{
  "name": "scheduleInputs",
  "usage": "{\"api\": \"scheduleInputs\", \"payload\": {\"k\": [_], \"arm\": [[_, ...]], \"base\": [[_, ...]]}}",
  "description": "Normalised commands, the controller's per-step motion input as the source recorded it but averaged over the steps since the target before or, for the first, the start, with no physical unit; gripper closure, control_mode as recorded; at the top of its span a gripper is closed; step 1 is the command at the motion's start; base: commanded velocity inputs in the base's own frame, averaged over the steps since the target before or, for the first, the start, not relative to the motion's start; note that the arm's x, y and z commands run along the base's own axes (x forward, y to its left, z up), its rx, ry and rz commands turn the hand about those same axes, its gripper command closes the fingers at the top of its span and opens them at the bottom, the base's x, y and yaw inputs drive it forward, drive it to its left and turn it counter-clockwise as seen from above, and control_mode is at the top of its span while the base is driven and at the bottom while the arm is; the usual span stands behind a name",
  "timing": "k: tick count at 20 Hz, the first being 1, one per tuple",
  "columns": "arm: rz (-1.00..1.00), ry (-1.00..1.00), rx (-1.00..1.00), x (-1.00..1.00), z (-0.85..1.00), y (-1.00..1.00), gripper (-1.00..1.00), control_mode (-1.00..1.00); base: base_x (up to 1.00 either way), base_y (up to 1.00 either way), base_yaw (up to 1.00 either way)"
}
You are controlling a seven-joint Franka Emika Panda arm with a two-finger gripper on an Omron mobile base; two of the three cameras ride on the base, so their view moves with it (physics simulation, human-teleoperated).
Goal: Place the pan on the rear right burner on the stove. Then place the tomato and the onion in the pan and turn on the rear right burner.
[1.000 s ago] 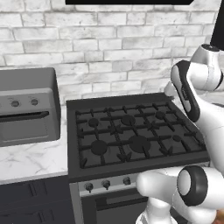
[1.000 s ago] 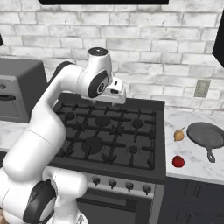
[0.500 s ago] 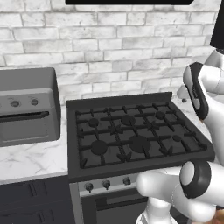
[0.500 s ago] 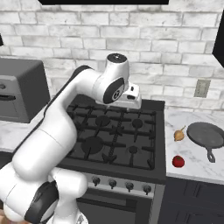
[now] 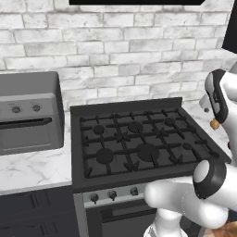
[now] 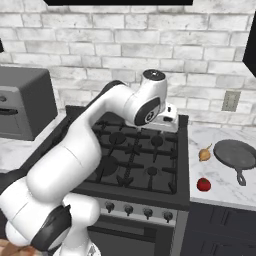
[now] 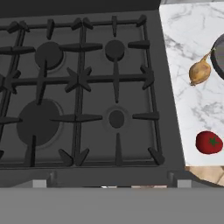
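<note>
The grey pan lies on the marble counter right of the black stove, its handle pointing toward the front; its edge shows in the hand view. The tan onion lies just left of the pan. Nearer the counter front sits the red tomato. My gripper hangs over the stove's rear right part, apart from all three. Its tips stand wide apart at the bottom of the hand view, open and empty. The rear right burner is bare.
A grey countertop oven box stands on the counter left of the stove. A brick wall with an outlet runs behind. Round knobs line the silver front panel. The onion peeks out beside my arm.
My arm has swung to the right and slightly down across the stove, toward the counter side. Pan, onion and tomato have not moved.
</note>
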Motion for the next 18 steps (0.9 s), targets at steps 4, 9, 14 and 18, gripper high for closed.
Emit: {"api": "scheduleInputs", "payload": {"k": [4, 9, 14, 18], "arm": [[-0.02, 0.04, 0.0, 0.0, -0.12, -0.43, -1.0, -1.0], [-0.03, 0.03, -0.01, 0.0, -0.06, -0.32, -1.0, -1.0], [-0.02, 0.01, 0.0, 0.0, -0.07, -0.48, -1.0, -1.0], [-0.02, 0.0, 0.0, 0.0, -0.08, -0.54, -1.0, -1.0]], "base": [[0.0, 0.0, 0.0], [0.0, 0.0, 0.0], [0.0, 0.0, 0.0], [0.0, 0.0, 0.0]]}}
